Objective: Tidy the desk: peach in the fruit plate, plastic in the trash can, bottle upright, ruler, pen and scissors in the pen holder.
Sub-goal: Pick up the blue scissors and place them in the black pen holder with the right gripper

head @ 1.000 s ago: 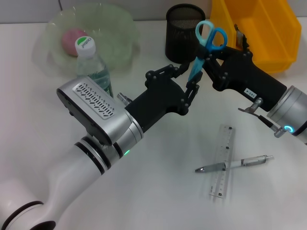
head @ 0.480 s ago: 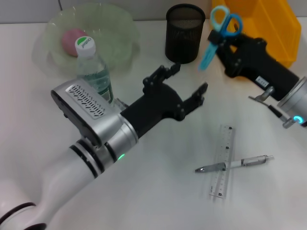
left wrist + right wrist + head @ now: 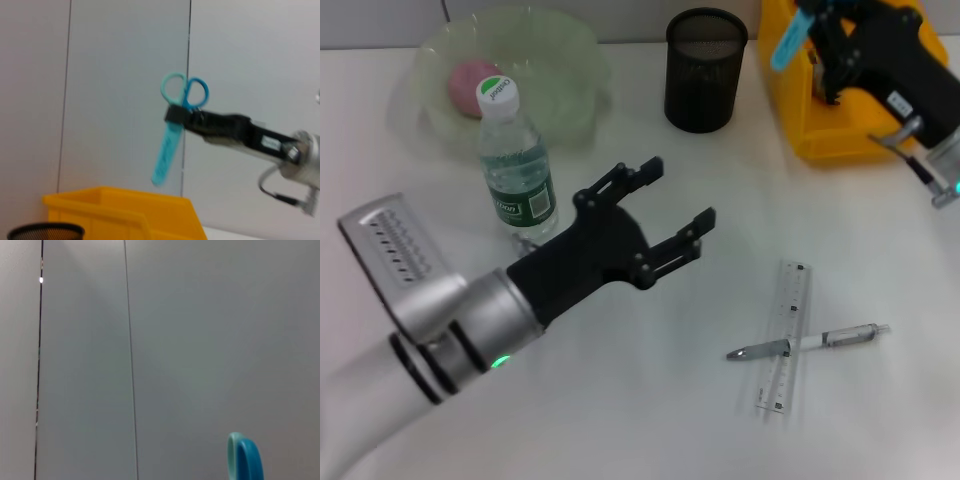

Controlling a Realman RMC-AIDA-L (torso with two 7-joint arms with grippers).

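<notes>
Blue scissors [image 3: 176, 131] gripped in right tool [image 3: 175, 115] (raised above trash can [image 3: 840, 110]), left tool [image 3: 665, 215] spread wide, low over desk [image 3: 650, 400].

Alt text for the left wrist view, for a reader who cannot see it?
The right gripper holds the scissors in the air, handles up and sheathed blades hanging down, above the trash can. The pen holder rim shows at a corner.

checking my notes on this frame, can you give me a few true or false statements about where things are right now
1. The right gripper holds the scissors in the air. True.
2. The peach lies on the desk. False: it sits in the fruit plate.
3. The bottle stands upright. True.
4. The pen is in the pen holder. False: it lies across the ruler.
5. The left gripper is open. True.
</notes>
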